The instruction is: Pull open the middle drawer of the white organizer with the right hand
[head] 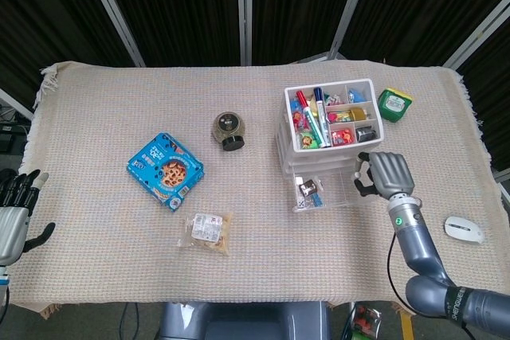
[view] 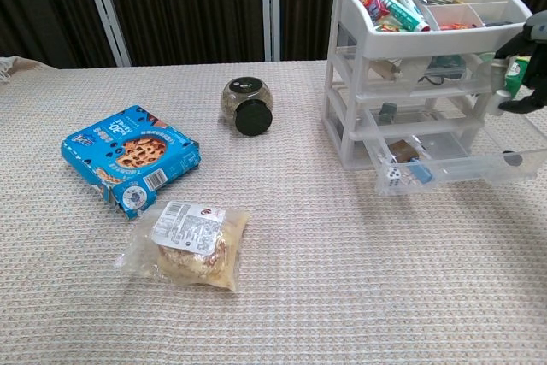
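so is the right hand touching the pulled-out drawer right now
No, in the chest view the right hand hangs off the organizer's right side, clear of the open drawer.

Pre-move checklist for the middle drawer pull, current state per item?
1. Middle drawer open: ok, it is pulled out.
2. Bottom drawer shut: ok, it sits in the frame below the target.
3. Right hand at the middle drawer's front: not ok, it is off to the organizer's right side.
4. Right hand's fingers ready to hook: cannot tell, their pose is unclear in both views.
5. White organizer upright on the table: ok.
6. Left hand out of the way: ok, at the table's left edge with fingers apart.
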`<state>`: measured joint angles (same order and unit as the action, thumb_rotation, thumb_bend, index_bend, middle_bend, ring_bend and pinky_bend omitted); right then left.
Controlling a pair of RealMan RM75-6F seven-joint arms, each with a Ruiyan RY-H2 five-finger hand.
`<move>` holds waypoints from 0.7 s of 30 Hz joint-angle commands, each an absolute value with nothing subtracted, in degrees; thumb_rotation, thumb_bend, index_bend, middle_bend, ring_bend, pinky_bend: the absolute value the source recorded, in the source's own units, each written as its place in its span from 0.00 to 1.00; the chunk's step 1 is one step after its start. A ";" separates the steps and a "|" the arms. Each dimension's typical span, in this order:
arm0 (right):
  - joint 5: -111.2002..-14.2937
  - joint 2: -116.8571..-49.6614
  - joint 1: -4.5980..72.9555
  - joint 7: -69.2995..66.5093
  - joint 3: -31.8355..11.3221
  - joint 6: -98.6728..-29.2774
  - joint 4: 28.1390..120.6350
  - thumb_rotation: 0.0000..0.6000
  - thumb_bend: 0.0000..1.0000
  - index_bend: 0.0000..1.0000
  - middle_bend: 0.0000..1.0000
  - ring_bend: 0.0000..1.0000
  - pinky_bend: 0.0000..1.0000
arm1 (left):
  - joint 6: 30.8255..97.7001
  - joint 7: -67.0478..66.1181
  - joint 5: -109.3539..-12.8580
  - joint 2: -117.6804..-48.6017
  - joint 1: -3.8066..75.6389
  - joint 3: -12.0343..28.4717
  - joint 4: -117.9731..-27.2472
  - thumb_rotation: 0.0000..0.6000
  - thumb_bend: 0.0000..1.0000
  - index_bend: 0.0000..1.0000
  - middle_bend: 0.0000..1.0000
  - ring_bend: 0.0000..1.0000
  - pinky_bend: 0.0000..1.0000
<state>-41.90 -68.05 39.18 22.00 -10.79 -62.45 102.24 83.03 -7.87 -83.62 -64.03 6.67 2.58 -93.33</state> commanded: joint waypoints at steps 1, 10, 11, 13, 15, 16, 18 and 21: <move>-43.39 -66.51 37.36 19.95 -10.74 -63.56 103.31 1.00 0.30 0.59 1.00 1.00 0.63 | 83.07 -7.95 -83.61 -64.04 6.66 2.58 -93.37 1.00 0.32 0.00 0.00 0.00 0.00; -45.72 -62.73 31.19 13.97 -9.43 -66.70 102.91 1.00 0.30 0.59 1.00 1.00 0.63 | 83.19 -8.25 -83.52 -64.12 6.59 2.60 -93.47 1.00 0.32 0.00 0.00 0.00 0.00; -45.16 -62.35 30.05 12.67 -9.12 -66.60 102.40 1.00 0.30 0.59 1.00 1.00 0.63 | 83.21 -8.32 -83.53 -64.14 6.58 2.60 -93.49 1.00 0.32 0.00 0.00 0.00 0.00; -44.67 -62.25 28.29 10.99 -7.91 -65.64 100.46 1.00 0.30 0.59 1.00 1.00 0.63 | 83.27 -8.43 -83.51 -64.16 6.54 2.60 -93.52 1.00 0.32 0.00 0.00 0.00 0.00; -44.83 -62.55 27.21 10.10 -6.97 -64.68 98.68 1.00 0.30 0.59 1.00 1.00 0.63 | 83.32 -8.50 -83.49 -64.19 6.52 2.60 -93.54 1.00 0.32 0.00 0.00 0.00 0.00; -44.95 -62.67 26.94 9.84 -6.77 -64.44 98.19 1.00 0.30 0.59 1.00 1.00 0.63 | 83.32 -8.52 -83.47 -64.20 6.52 2.62 -93.55 1.00 0.32 0.00 0.00 0.00 0.00; -45.04 -63.04 26.12 9.20 -6.21 -63.78 96.78 1.00 0.30 0.59 1.00 1.00 0.63 | 83.31 -8.61 -83.42 -64.22 6.52 2.64 -93.57 1.00 0.32 0.00 0.00 0.00 0.00; -44.63 -63.79 24.89 9.05 -5.10 -62.63 94.33 1.00 0.30 0.59 1.00 1.00 0.63 | 83.32 -8.69 -83.43 -64.23 6.52 2.64 -93.59 1.00 0.32 0.00 0.00 0.00 0.00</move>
